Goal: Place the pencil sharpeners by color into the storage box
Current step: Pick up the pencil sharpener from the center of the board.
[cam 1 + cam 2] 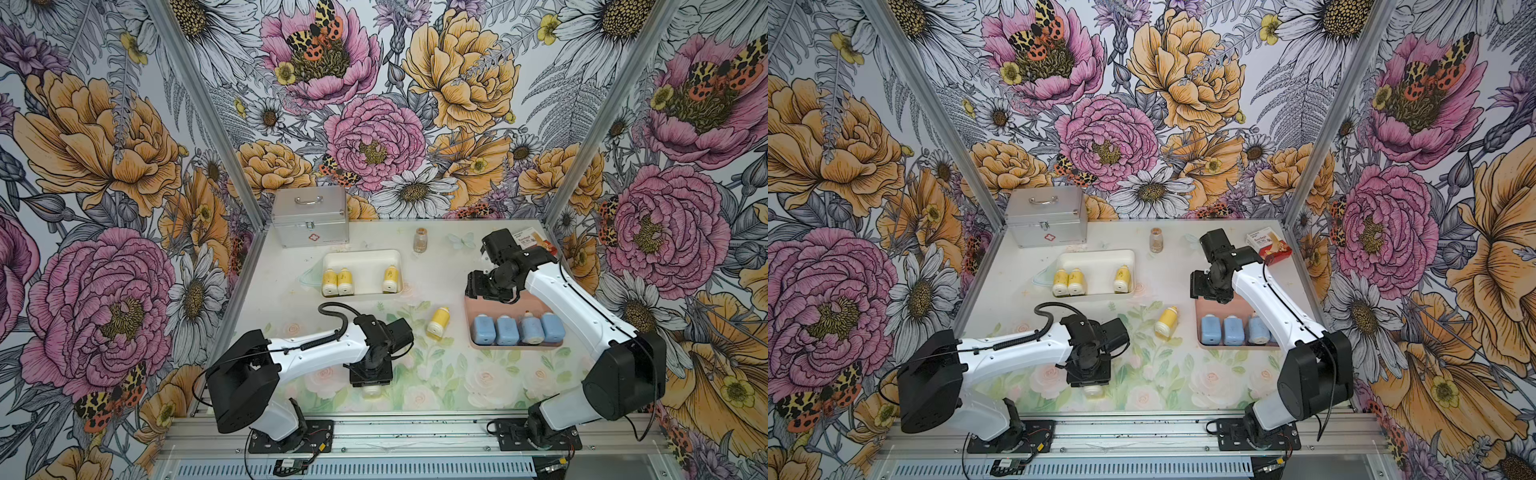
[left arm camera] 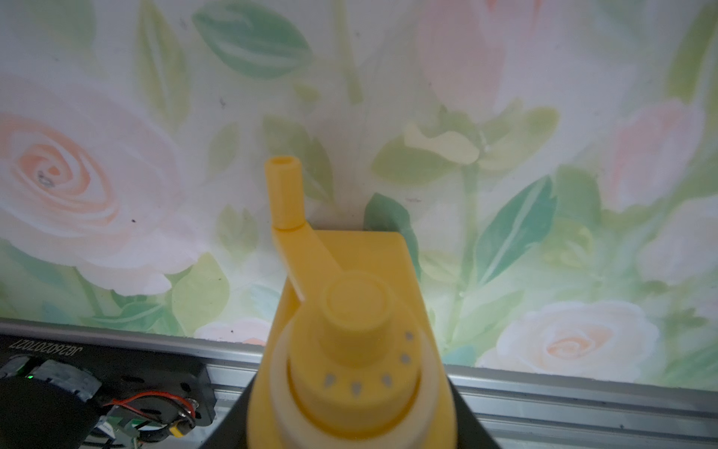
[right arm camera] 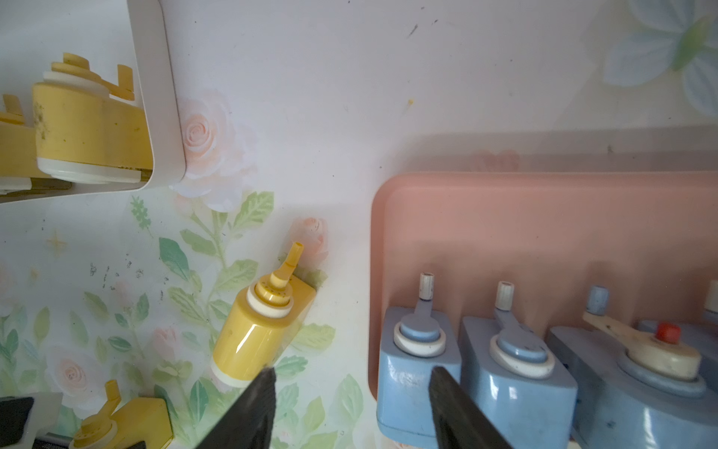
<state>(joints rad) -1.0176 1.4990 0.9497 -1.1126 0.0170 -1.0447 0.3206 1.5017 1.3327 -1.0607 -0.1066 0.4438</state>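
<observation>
4 blue sharpeners (image 1: 507, 330) sat in the pink tray (image 1: 468, 320), 3 yellow sharpeners (image 1: 345, 281) in the white tray (image 1: 361, 253). The left pincer (image 1: 371, 381) gripped a 4th yellow (image 2: 349, 350) tight. A 5th yellow (image 1: 437, 323) lay loose on the surface (image 1: 436, 374). The right pincer (image 3: 349, 379) hung half open, empty.

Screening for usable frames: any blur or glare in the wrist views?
Left wrist view: held yellow sharpener sits too close, blurred at its base; right wrist view: pincer fingertips dark, blurred; glare streaks on loose yellow sharpener and blue sharpeners.

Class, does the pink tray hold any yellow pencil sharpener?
No, the pink tray holds only four light blue pencil sharpeners.
</observation>
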